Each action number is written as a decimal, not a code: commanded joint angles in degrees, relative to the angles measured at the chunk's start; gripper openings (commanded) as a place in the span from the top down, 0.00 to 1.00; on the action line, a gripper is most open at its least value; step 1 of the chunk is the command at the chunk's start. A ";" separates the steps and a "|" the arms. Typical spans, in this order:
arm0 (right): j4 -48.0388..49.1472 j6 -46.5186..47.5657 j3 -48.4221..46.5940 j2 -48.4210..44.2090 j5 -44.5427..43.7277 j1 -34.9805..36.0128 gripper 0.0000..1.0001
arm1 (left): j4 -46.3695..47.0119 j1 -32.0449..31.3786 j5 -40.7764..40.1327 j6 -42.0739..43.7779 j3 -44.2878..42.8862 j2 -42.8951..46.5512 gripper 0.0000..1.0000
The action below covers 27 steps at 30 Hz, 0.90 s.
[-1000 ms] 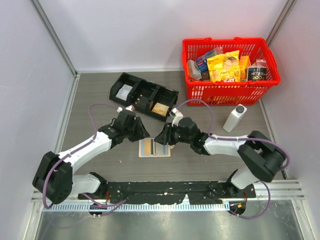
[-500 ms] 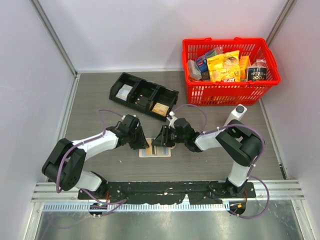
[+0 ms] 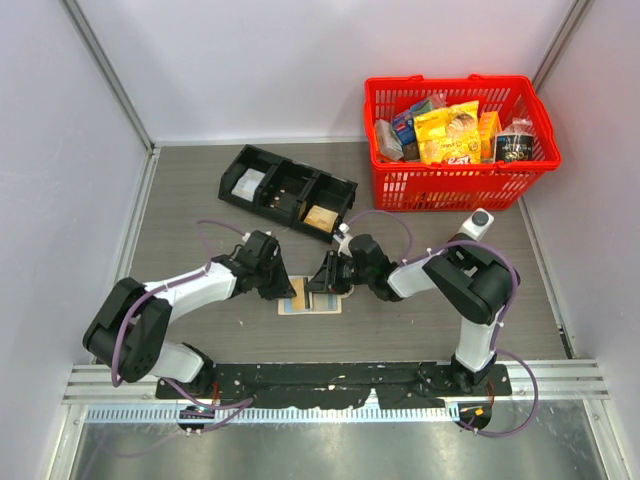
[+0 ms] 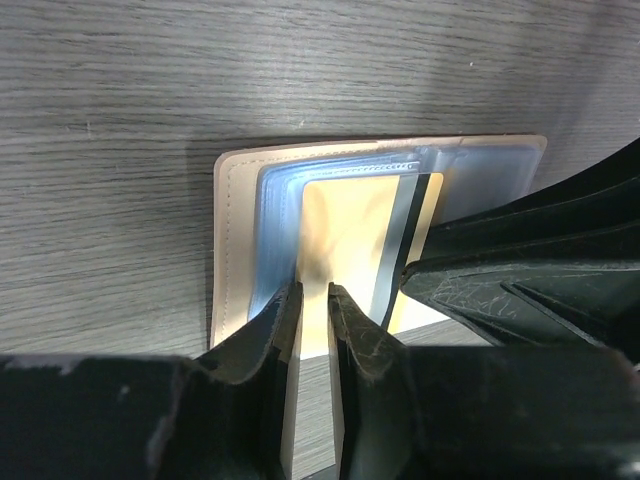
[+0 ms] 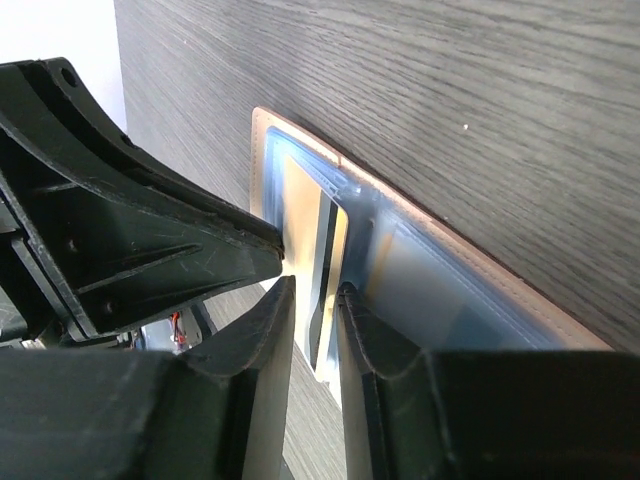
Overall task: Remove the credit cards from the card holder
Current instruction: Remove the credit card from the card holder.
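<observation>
Flat open card holder (image 4: 232,250) — left hand (image 4: 316,310) narrow on yellowish card (image 4: 345,220); right hand (image 5: 315,300) narrow beside it.

A red basket (image 3: 455,190) is set at the far right of the bench (image 3: 180,190), filled with snack packets (a yellow bag (image 3: 447,133) uppermost). A white bottle (image 3: 468,238) is stood just before it. A black tray (image 3: 300,167) is laid far left, holding a white packet (image 3: 247,184) and a tan-orange packet (image 3: 320,217).
</observation>
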State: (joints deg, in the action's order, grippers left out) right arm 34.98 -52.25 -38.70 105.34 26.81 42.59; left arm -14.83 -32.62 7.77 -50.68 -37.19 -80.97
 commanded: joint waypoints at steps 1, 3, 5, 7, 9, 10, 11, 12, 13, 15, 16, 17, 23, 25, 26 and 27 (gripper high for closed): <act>5.00 0.04 -0.41 0.13 2.37 -0.05 0.73 | -3.19 -0.16 -3.29 0.05 2.65 -1.03 0.79; 6.76 -0.13 0.03 0.22 3.16 -0.14 0.73 | -2.92 -0.16 -3.20 -0.13 2.82 -1.12 0.79; 8.69 -0.31 0.38 0.48 4.04 -0.05 0.76 | -2.84 -0.16 -2.94 -0.21 2.91 -1.38 0.80; 10.02 -1.01 0.73 0.57 4.13 -0.05 0.81 | -2.84 -0.07 -3.02 -0.21 3.00 -1.47 0.80; 10.19 -0.92 1.25 0.39 4.04 -0.31 0.86 | -2.58 -0.07 -3.11 -0.48 3.35 -1.47 0.80; 10.28 -0.84 1.87 0.04 3.87 -0.66 0.91 | -2.40 -0.16 -3.20 -0.74 3.61 -1.47 0.81; 10.28 -0.75 2.05 -0.39 3.87 -0.84 0.93 | -2.22 -0.16 -3.20 -1.00 3.88 -1.56 0.81; 10.46 -0.75 2.74 -0.49 3.78 -1.36 0.99 | -1.96 -0.07 -3.20 -1.27 4.05 -1.65 0.82; 10.63 -0.75 3.19 -0.92 3.78 -1.98 0.99 | -1.78 -0.16 -3.11 -1.44 4.23 -1.74 0.82; 10.90 -0.75 4.24 -1.45 3.95 -2.86 0.99 | -1.52 -0.16 -3.20 -1.79 4.32 -2.00 0.82; 11.07 -0.75 4.94 -1.63 4.13 -3.12 0.99 | -1.52 -0.16 -3.20 -1.88 4.41 -2.26 0.83; 11.07 -0.58 5.38 -2.15 4.30 -4.00 0.99 | -1.43 -0.16 -3.29 -1.97 4.58 -2.35 0.83; 6.43 1.26 7.41 -7.24 4.48 -7.25 0.99 | -1.43 -0.16 -3.90 -2.15 5.02 -1.65 0.84; 2.21 3.37 7.32 -9.87 3.61 -7.87 0.99 | -1.25 -0.16 -3.82 -1.89 4.93 -0.51 0.84; -1.11 3.90 7.23 -11.11 3.17 -8.05 0.99 | -1.17 -0.16 -3.99 -1.71 4.76 0.45 0.84; -4.02 5.13 7.15 -13.03 2.21 -8.31 0.99 | -0.99 -0.42 -4.16 -1.27 4.58 1.68 0.83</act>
State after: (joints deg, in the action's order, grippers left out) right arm 38.79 -51.72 -31.24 99.07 30.79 35.31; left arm -11.81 -32.62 8.19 -53.80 -34.92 -80.34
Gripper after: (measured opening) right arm 0.024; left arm 0.159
